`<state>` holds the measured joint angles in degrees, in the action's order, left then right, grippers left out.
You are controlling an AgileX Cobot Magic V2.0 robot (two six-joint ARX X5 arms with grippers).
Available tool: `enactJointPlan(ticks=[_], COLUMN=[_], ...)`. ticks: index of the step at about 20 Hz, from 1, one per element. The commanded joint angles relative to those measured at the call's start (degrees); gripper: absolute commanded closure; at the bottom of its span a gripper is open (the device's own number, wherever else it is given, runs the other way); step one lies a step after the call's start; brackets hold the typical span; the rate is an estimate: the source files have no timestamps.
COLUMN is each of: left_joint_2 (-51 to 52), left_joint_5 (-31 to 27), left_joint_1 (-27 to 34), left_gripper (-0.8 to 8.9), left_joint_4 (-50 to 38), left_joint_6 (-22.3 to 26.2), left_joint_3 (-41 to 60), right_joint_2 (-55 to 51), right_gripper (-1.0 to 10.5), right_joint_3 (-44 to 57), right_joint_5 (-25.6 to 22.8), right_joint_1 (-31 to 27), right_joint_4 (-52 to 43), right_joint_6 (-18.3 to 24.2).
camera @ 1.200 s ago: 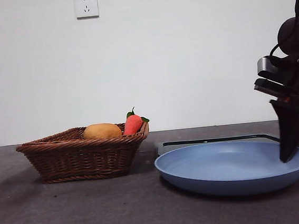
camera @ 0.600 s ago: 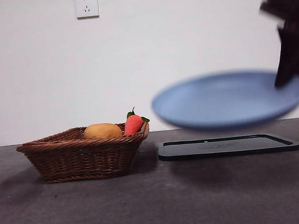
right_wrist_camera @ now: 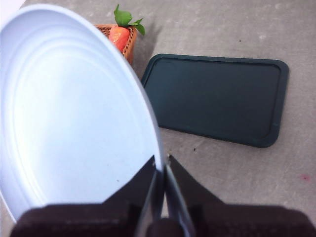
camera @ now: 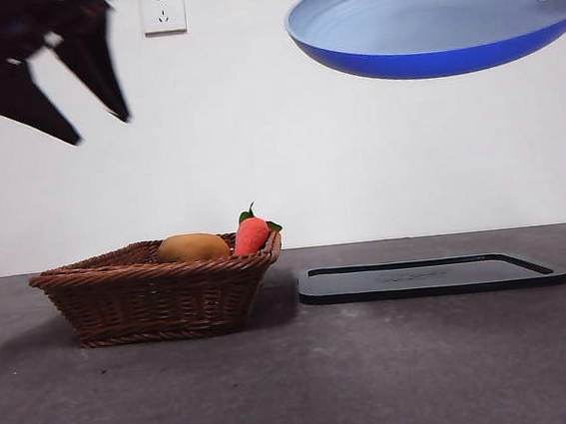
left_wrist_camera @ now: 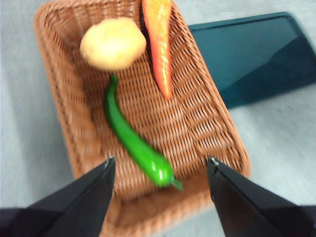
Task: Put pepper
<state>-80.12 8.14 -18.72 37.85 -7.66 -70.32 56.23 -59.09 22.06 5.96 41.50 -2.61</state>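
Observation:
The green pepper (left_wrist_camera: 134,141) lies on the floor of the wicker basket (left_wrist_camera: 217,123), beside a yellow lump (left_wrist_camera: 113,43) and an orange carrot (left_wrist_camera: 159,37). My left gripper (left_wrist_camera: 160,165) hangs open above the basket, with the pepper between its jaws' lines of sight but well below them; in the front view this left gripper (camera: 93,115) is high at the upper left. From the front the pepper is hidden behind the basket (camera: 160,289) wall. My right gripper (right_wrist_camera: 160,165) is shut on the rim of the blue plate (right_wrist_camera: 74,123), held high at the upper right as the plate (camera: 435,17).
A dark flat tray (camera: 430,276) lies on the table right of the basket, seen also as the tray (right_wrist_camera: 217,98) below the raised plate. The carrot (camera: 251,233) and yellow lump (camera: 193,247) stick up over the basket rim. A wall socket (camera: 163,10) sits high on the wall.
The right gripper has lifted the blue plate from table height to the top of the view. The left gripper has come into view at the upper left, above the basket.

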Motion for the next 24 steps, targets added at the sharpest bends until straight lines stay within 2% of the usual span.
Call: enactJointPlan(ticks=[1,5,10,23,24], left_joint_2=[-7.74,-18.21,-25.11,-30.38,-30.40], left_joint_5=[-2.62,-5.20,-7.10,-10.58,-11.69], left_joint_1=[-1.57,-3.45,-4.55,-5.31,-5.31], left_gripper=[4.89,4.89,4.89,4.94,5.28], left_joint_4=[1.09,2.43,1.90,-0.31,-0.28], left_joint_6=[-1.68,-3.85,-6.29,-8.94,-9.25], left_joint_3=[-5.14,-9.60,-9.66,-9.64,-9.64], right_joint_2=[0.37,0.37,0.37,0.37,0.37], right_gripper=[9.4,9.4,9.4,9.4,9.4], right_joint_3=[-1.20,-1.20,-1.20,-1.20,-1.20], right_joint_5=[0.11,0.11,0.15,0.48,0.48], right_joint_1=[0.02,0.02,0.02,0.04,0.04], right_joint_4=[-0.35,-0.37,-0.33,-0.24,-0.24], right_joint_6=[-0.81,-0.68,-0.31,0.61,0.63])
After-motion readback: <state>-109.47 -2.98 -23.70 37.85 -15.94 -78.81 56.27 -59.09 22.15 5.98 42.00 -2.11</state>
